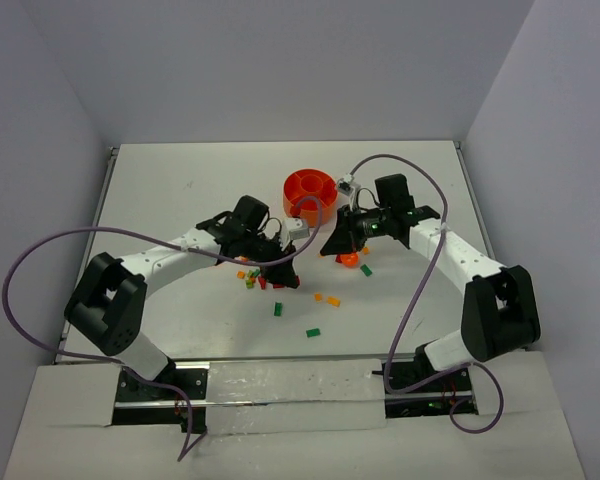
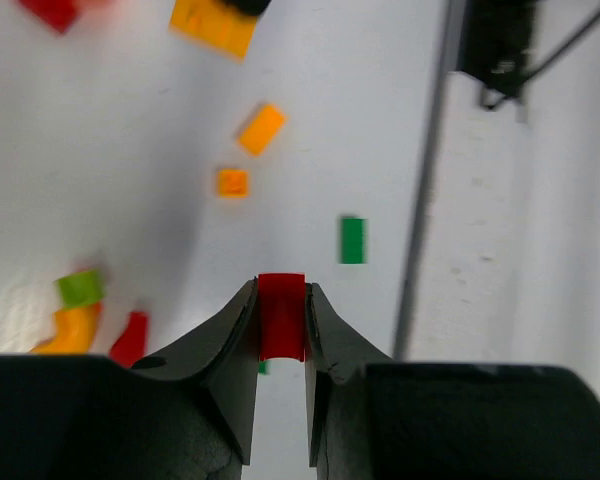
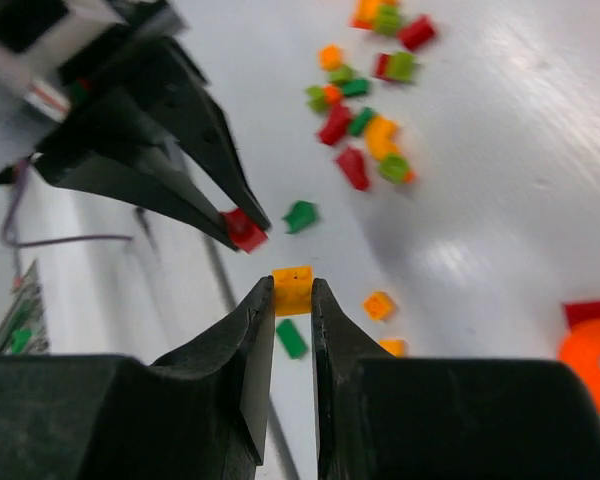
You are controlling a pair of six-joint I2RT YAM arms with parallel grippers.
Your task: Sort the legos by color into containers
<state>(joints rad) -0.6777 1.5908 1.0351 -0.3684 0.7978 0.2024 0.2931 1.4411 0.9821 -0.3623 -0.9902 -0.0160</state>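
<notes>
The orange bowl [image 1: 292,182] with its divided containers stands at the table's far middle. My left gripper [image 2: 281,292] is shut on a small red lego [image 2: 281,318], held above the table near the loose pile. In the top view this gripper [image 1: 288,274] sits left of centre. My right gripper [image 3: 292,285] is shut on a small orange-yellow lego [image 3: 292,291]; from above it [image 1: 331,246] hangs just in front of the bowl. The two grippers are close together, and the right wrist view shows the left gripper's red lego [image 3: 245,230] just beyond my right fingertips.
Loose legos [image 1: 252,279] in red, green and orange lie left of centre. Single green ones [image 1: 278,309] [image 1: 313,332] and orange ones [image 1: 325,298] lie nearer the front. A round orange bit [image 1: 350,260] lies under the right arm. Cables loop beside both arms.
</notes>
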